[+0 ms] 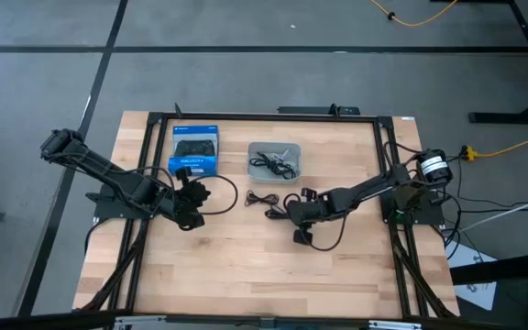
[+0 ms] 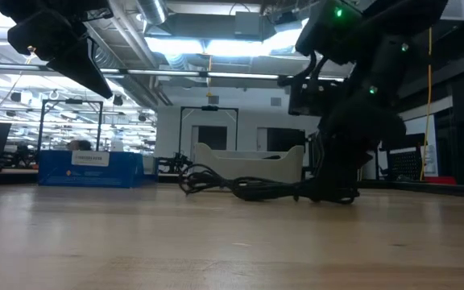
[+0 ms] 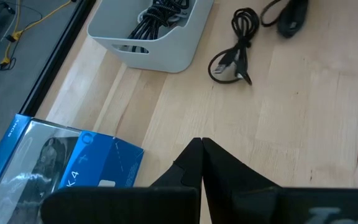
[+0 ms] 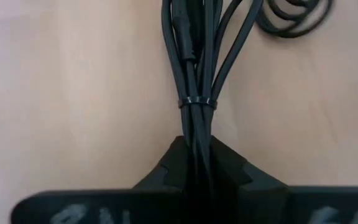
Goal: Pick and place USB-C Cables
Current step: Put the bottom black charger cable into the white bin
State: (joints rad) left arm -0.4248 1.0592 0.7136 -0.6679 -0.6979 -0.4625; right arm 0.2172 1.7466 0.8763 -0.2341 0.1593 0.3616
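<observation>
One black coiled USB-C cable lies on the table in front of my right gripper, which is shut on its near end; the low view shows it stretched along the wood. A second black cable lies loose on the table between that one and the grey bin; it also shows in the left wrist view. More cables lie inside the bin. My left gripper is shut, holds nothing and hovers beside the blue box. My right gripper pinches the black cable bundle between its two fingers at the bundle's end, just behind the thin tie. The fingers come low from the table's right and lie along the bundle. The rest of the cable rests on the table.
The grey bin stands at the table's far middle and the blue box to its left. A black frame rail runs round the table's edges. Bare wood lies along the near side.
</observation>
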